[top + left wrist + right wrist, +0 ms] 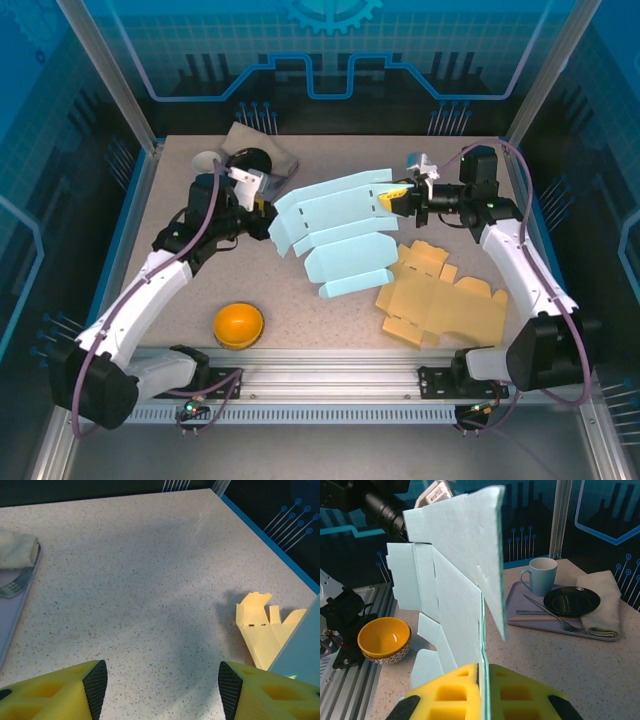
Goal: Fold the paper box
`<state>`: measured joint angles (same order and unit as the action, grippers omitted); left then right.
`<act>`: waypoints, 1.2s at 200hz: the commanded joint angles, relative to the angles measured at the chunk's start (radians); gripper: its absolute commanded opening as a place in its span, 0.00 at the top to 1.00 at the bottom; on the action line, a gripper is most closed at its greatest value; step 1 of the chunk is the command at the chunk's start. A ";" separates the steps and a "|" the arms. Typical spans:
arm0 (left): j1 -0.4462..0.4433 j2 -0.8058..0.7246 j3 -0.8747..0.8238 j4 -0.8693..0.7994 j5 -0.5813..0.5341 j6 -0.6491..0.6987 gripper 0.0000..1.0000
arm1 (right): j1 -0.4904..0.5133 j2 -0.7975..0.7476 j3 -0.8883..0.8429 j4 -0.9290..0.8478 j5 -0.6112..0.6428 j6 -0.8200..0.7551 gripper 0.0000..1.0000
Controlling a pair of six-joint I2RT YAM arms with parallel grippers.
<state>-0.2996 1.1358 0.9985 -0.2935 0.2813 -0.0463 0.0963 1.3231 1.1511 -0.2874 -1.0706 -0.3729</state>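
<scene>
Overhead view of a speckled bench, as I saw it from the remote station. The blue paper box [335,235], an unfolded cut-out sheet with creased panels, sat in the centre of the frame, partly lifted off the bench. At its upper right corner the right fingers [397,198] were pressed together on its edge. In the right wrist view that edge ran straight up from between the yellow fingers and the sheet stood tall, filling the left and middle of the frame. From that pinch the sheet spread leftward and down toward the lower centre of the overhead frame, its creases running roughly left to right. The left fingers [262,214] sat just beside the sheet's left edge, centre left in the frame, and I could not tell whether they touched it. In the left wrist view they stood spread with only bare bench between them. The blue sheet showed as a slanted strip at the lower right edge of that frame, outside the right-hand finger and not in the gap. I judged that the coming move turned on this offset. The left arm was the free one and close by, but the sheet lay off to one side of its opening, so a sideways shift would be needed before any grip. A second, yellow flat box [440,295] lay to the lower right and an orange bowl [238,325] to the lower left.
</scene>
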 commanded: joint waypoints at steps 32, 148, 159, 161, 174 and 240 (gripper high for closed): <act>-0.007 -0.169 -0.013 0.008 0.098 0.004 0.31 | -0.009 -0.030 0.016 -0.050 0.056 -0.067 1.00; -0.103 -0.076 -0.008 0.014 0.145 0.001 0.51 | 0.006 -0.066 0.017 -0.126 -0.075 -0.171 1.00; -0.111 -0.082 -0.006 0.019 0.121 0.000 0.68 | 0.012 -0.062 0.025 -0.139 -0.066 -0.179 0.92; -0.111 -0.083 -0.006 0.019 0.114 0.000 0.72 | 0.012 -0.061 0.025 -0.141 -0.063 -0.179 0.90; -0.117 -0.093 0.001 0.004 0.064 0.005 0.90 | 0.016 -0.058 0.030 -0.141 -0.021 -0.168 0.83; -0.142 -0.073 0.128 -0.268 -0.130 0.125 1.00 | 0.037 -0.068 0.193 -0.096 0.417 -0.212 0.40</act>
<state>-0.4194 1.0595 1.0409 -0.4221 0.2432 -0.0006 0.1066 1.2640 1.2018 -0.3527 -0.8135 -0.4850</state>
